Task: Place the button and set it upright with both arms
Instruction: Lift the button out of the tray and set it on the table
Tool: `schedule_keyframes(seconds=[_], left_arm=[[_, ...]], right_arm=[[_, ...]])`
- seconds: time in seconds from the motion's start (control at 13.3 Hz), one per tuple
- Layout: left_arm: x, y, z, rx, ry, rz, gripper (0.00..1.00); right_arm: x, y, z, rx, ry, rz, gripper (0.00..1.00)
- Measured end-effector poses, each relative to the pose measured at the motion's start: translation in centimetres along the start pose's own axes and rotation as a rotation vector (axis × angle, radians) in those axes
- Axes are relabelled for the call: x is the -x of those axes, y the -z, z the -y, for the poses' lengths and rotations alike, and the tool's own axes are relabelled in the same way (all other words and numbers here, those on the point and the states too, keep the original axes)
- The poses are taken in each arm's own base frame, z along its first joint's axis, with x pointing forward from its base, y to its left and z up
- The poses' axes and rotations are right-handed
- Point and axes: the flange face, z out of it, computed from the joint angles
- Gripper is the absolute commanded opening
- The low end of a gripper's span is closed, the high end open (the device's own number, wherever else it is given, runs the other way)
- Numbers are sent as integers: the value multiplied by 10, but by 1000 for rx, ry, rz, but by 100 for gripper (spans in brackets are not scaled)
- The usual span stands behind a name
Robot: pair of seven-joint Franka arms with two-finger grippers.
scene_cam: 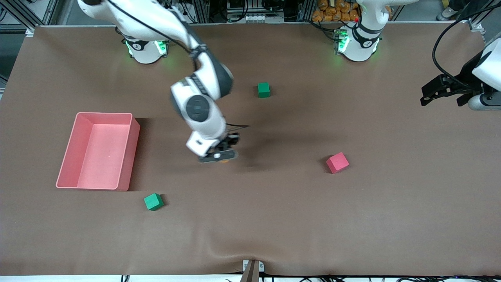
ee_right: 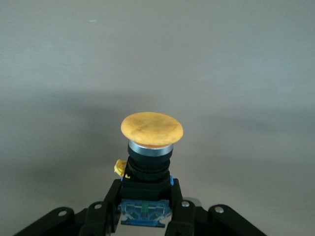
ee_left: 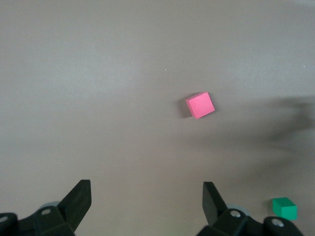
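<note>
Both fingers of my right end effector (ee_right: 146, 209) clamp the button (ee_right: 150, 152) by its black body over mid-table (scene_cam: 274, 219), orange cap outward. My left end effector (ee_left: 145, 206) waits, spread wide.

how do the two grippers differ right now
The right gripper is shut on the button; the left gripper stands open and holds nothing. The right gripper is low over the middle of the table; the left gripper waits raised at the left arm's end. Both have black fingers.
</note>
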Motion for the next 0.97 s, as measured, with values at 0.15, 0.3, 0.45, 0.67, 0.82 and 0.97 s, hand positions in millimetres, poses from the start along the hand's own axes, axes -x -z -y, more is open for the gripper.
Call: schedule_keyframes(seconds=[0.15, 0.3, 0.45, 0.67, 0.82, 0.97], left_arm=[[-1, -2, 0, 0, 0, 4, 100], [-2, -4, 0, 0, 0, 8, 100], [-2, -5, 0, 0, -1, 9, 100], [-2, -5, 0, 0, -1, 10, 100], [-2, -6, -1, 0, -2, 11, 100], [-3, -8, -1, 0, -3, 14, 100]], right_arm=[[5, -33, 44, -39, -61, -65, 0], [11, -65, 72, -70, -91, -104, 0], [16, -86, 87, -78, -105, -110, 21], [18, -99, 94, -75, -113, -106, 100], [12, -97, 89, -72, -124, -116, 100], [-10, -87, 70, -75, -160, -140, 100]])
